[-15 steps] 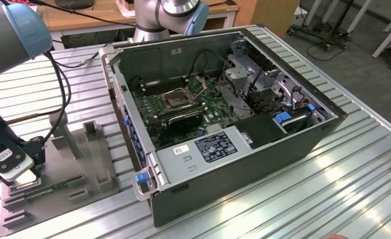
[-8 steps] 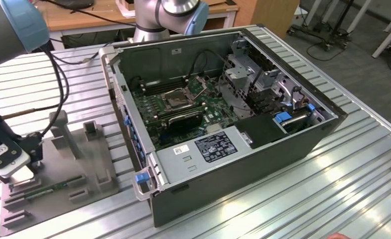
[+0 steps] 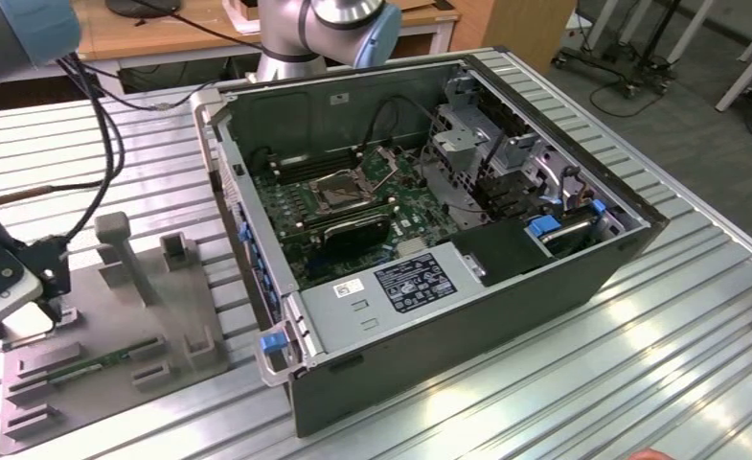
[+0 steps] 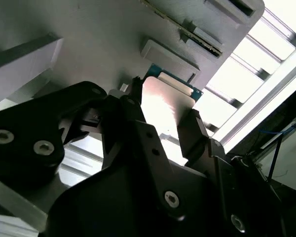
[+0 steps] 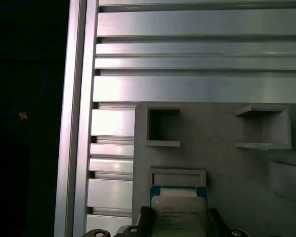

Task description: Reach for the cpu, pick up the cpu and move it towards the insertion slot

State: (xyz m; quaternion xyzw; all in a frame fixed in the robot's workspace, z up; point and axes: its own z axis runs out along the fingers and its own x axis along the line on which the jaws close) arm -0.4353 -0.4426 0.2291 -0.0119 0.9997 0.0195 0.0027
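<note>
Clearly the reach is finished: in the second wrist view the gripper (image 4: 164,112) is down at the cpu (image 4: 165,98), with its black fingers (image 4: 192,133) set against two opposite edges of the chip. I read it as closed on the cpu, or very nearly so. The first wrist view agrees: the chip's pale metal top and blue rim sit between the two fingertips, just beside a shallow rectangular pocket moulded into the grey tray (image 5: 212,148). I cannot tell from these views whether the cpu is lifted clear of the tray or is resting on it, so the pick-up is at best under way. In the exterior view the arm's end hangs over the left side of the tray at the exterior view's left, on the slatted metal worktop (image 3: 542,383). The insertion slot (image 3: 341,192), a square socket with a silver frame and dark centre, lies on the board inside the open computer case (image 3: 350,81), well apart from the tray. The narrow green circuit strip (image 3: 95,362) lies in its own holder on the tray, untouched. Judged this way, the carry toward the slot is not yet begun and makes up the bulk of what is left.
</note>
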